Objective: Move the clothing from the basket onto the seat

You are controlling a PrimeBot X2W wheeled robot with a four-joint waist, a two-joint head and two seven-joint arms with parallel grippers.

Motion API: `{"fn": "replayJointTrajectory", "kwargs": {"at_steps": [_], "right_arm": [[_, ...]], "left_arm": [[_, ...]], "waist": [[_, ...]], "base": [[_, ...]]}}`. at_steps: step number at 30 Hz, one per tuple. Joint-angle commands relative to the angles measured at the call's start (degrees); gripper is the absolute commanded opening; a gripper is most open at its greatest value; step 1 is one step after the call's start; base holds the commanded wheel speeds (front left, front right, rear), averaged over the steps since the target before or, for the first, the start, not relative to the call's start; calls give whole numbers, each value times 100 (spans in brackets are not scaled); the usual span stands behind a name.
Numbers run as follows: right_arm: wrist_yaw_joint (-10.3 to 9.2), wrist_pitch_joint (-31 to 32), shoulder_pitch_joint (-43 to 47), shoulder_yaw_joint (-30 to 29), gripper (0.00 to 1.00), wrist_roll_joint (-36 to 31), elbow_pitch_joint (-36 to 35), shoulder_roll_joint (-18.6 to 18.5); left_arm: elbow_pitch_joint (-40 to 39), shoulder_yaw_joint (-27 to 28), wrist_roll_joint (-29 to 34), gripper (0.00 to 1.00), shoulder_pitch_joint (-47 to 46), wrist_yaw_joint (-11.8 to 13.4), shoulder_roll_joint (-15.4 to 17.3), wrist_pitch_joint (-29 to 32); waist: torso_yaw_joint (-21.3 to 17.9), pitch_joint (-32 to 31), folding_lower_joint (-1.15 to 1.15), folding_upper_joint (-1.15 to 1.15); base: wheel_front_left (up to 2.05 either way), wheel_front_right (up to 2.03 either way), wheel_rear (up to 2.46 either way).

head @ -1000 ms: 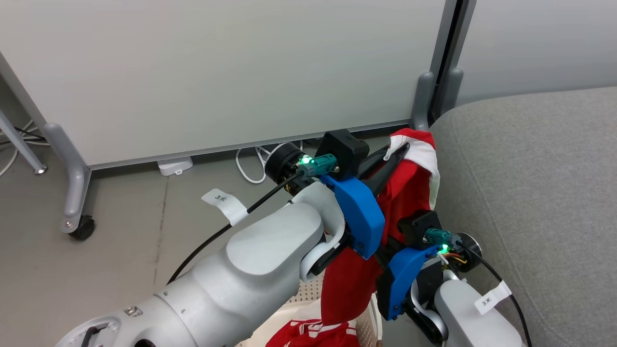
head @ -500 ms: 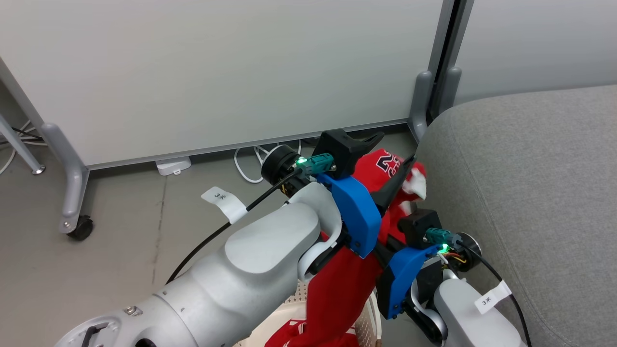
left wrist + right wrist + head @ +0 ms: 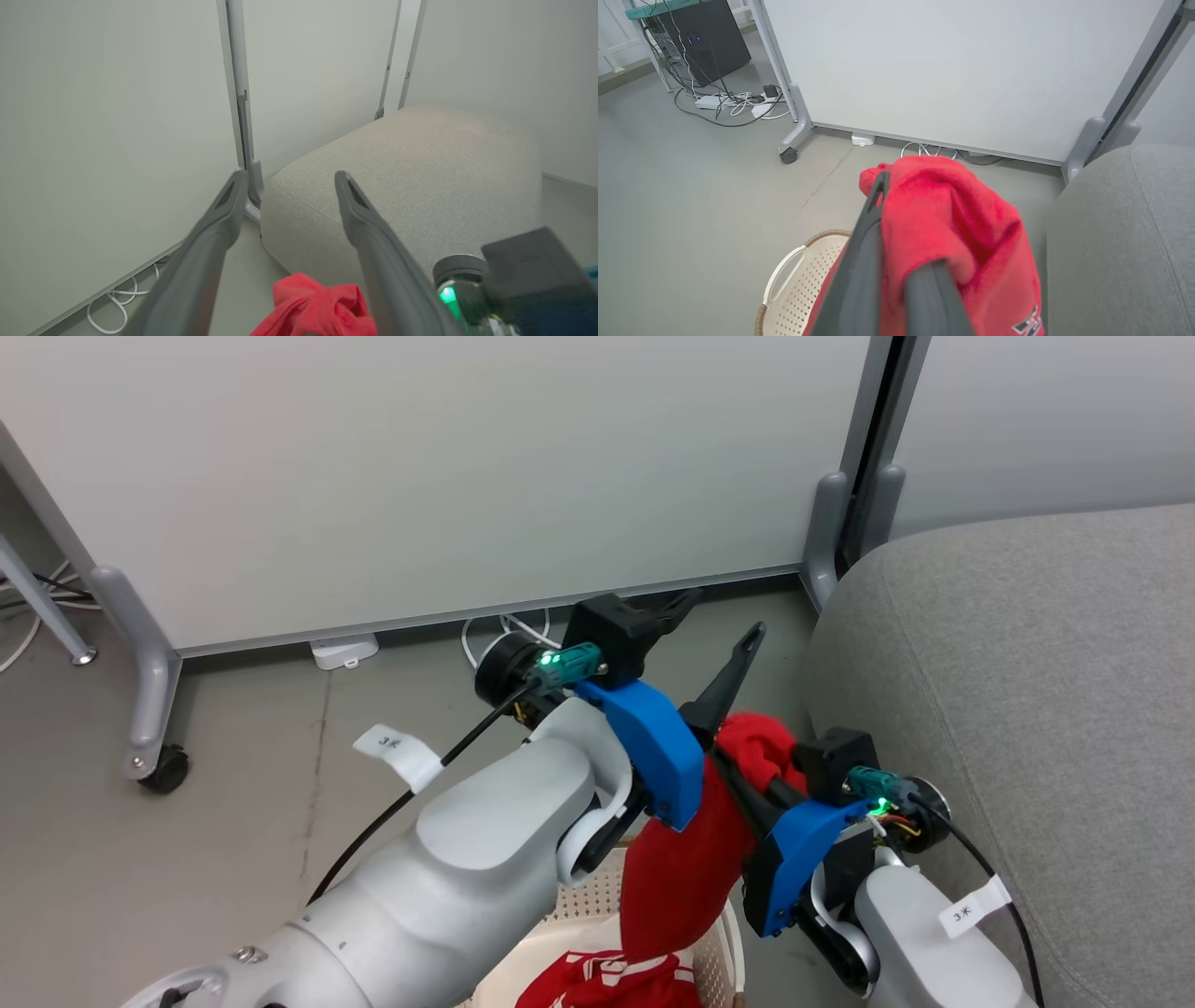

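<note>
The grey sofa [image 3: 1027, 663] lies to our right, its rounded front edge just beside our right arm [image 3: 934, 933], the nearer one. White partition panels [image 3: 420, 476] stand behind on bare grey floor [image 3: 233, 784]. Below us sits the laundry basket [image 3: 597, 901], striped red clothing [image 3: 607, 980] in it. A red shirt [image 3: 681, 877] hangs long-axis down from our right gripper [image 3: 899, 200], pinched fast, its tail reaching into the basket; we judge it must swing rightward. Our left gripper [image 3: 289, 176] is spread wide, empty.
</note>
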Motion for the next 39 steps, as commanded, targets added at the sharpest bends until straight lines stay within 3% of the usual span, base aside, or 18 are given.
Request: {"fn": "replayJointTrajectory", "kwargs": {"at_steps": [1, 7, 13, 21, 28, 39], "right_arm": [[3, -23, 52, -69, 0, -76, -88, -18], [3, 75, 280, -286, 0, -233, -463, -18], [3, 226, 515, -528, 0, -358, -948, -18], [3, 483, 872, -737, 0, -472, -1531, -18], [3, 620, 1046, -812, 0, -485, -1830, -18], [3, 680, 1256, -927, 0, -530, -2122, -18]], "left_arm": [[49, 88, 26, 100, 154, 30, 63, -72], [-193, 600, 345, 100, 574, 15, 390, -150], [-1215, 1657, 1282, 100, 1569, 54, 879, -149], [-2307, 2945, 2605, 100, 3069, 10, 1267, -150], [-2694, 3807, 3177, 100, 4065, -60, 1349, -150], [-2872, 5041, 3670, 100, 4995, -251, 992, -151]], "waist": [[15, 3, 0, 0], [26, 55, 0, 0], [-30, 152, 0, 0], [-238, 210, 0, 0], [-572, 241, 0, 0], [-1323, 325, 0, 0]], "base": [[0, 0, 0], [0, 0, 0], [0, 0, 0], [0, 0, 0], [0, 0, 0], [0, 0, 0]]}}
